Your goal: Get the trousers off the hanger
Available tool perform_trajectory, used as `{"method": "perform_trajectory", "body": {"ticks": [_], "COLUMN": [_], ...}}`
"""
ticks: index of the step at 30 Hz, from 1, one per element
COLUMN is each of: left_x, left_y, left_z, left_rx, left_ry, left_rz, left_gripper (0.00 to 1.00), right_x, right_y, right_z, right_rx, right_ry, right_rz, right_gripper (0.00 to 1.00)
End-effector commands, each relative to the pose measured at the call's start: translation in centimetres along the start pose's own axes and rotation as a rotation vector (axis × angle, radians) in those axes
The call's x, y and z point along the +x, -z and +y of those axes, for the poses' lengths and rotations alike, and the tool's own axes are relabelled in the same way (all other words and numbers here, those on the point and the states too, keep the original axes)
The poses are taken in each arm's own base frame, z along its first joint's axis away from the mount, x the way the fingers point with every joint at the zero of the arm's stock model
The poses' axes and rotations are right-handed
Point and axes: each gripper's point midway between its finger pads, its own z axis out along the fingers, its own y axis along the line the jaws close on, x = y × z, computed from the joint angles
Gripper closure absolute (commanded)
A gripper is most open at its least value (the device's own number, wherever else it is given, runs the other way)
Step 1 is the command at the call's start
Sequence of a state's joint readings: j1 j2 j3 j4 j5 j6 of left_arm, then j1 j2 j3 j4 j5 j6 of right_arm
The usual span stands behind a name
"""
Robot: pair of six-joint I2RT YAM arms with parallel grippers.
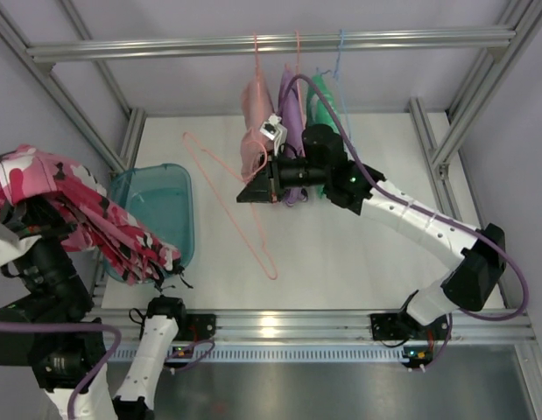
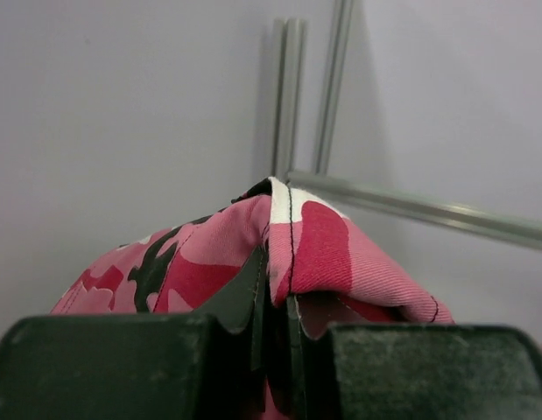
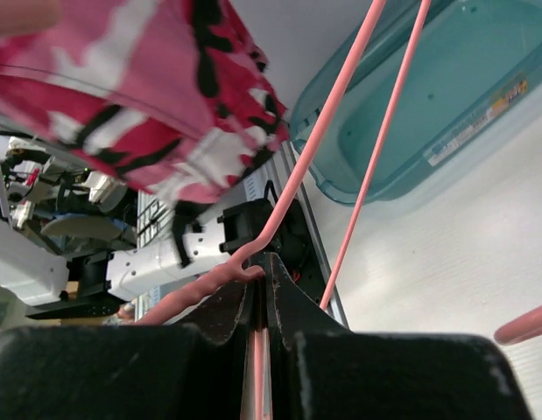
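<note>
Wrist views alone show it: left gripper (image 2: 272, 302) pinches trousers (image 2: 314, 245); right gripper (image 3: 260, 289) pinches hanger (image 3: 292, 184)

The left end effector (image 2: 272, 324) fills the bottom edge, its two dark fingers (image 2: 104, 367) pressed together on a bunched fold of the trousers (image 2: 323, 249). The camouflage cloth rises in a peak above them, a dark stitched seam running down its middle. Behind stand aluminium frame bars (image 2: 288, 96) against a pale grey wall (image 2: 122, 105).
</note>
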State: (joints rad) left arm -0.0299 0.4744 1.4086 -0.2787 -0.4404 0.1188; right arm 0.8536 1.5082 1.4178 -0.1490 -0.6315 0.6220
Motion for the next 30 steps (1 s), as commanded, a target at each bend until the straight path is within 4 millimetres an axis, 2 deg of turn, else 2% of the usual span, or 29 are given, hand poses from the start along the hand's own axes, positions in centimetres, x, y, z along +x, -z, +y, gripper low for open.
{"method": "perform_trajectory", "body": {"ticks": [1,3,7,9,10,14,16,22,23,26,27,28,29,30], "left_x": [-1.2,-0.2,5.1,6.8,8.9,12.6,13.6,16.1,17.5,20.0,20.5,20.2,21.4,21.7], "left_y": [1.0,1.7,1.8,2.1,2.0,1.6,1.2,-1.8,-2.5,-4.1,-4.5,-5.1,-5.8,-6.1], "left_z": [3.1,3.4,3.4,3.6,3.3,2.9,3.0,1.5,1.0,0.2,0.0,-0.1,-0.4,-0.4], "left_rx": [-0.126,-0.125,-0.115,-0.114,-0.100,-0.088,-0.113,-0.117,-0.113,-0.108,-0.110,-0.124,-0.121,-0.126], "left_ry": [-0.121,-0.167,-0.306,-0.344,-0.390,-0.433,-0.446,-0.469,-0.486,-0.526,-0.541,-0.553,-0.577,-0.590], "left_rz": [-0.076,-0.063,0.052,0.082,0.124,0.193,0.211,0.201,0.228,0.239,0.240,0.215,0.240,0.250], "left_gripper": [1.00,1.00,1.00,1.00,1.00,1.00,1.00,1.00,1.00,1.00,1.00,1.00,1.00,1.00], "right_x": [-3.4,-3.4,-3.9,-3.8,-4.0,-4.0,-4.0,-4.3,-4.2,-4.5,-4.8,-4.9,-4.9,-5.1], "right_y": [2.2,2.4,3.0,3.3,3.6,4.6,5.2,6.5,6.6,6.9,7.1,7.3,7.3,7.5], "right_z": [5.0,5.2,6.3,6.4,6.8,7.6,8.0,8.3,8.2,8.3,8.4,8.6,8.5,8.5], "right_rx": [-0.092,-0.093,-0.104,-0.101,-0.105,-0.105,-0.102,-0.083,-0.076,-0.067,-0.065,-0.064,-0.059,-0.055], "right_ry": [0.135,0.143,0.177,0.176,0.187,0.210,0.225,0.264,0.261,0.267,0.274,0.280,0.280,0.286], "right_rz": [-0.068,-0.055,-0.049,-0.039,-0.043,-0.045,-0.046,-0.048,-0.046,-0.052,-0.061,-0.065,-0.064,-0.070], "right_gripper": [1.00,1.00,1.00,1.00,1.00,1.00,1.00,1.00,1.00,1.00,1.00,1.00,1.00,1.00]}}
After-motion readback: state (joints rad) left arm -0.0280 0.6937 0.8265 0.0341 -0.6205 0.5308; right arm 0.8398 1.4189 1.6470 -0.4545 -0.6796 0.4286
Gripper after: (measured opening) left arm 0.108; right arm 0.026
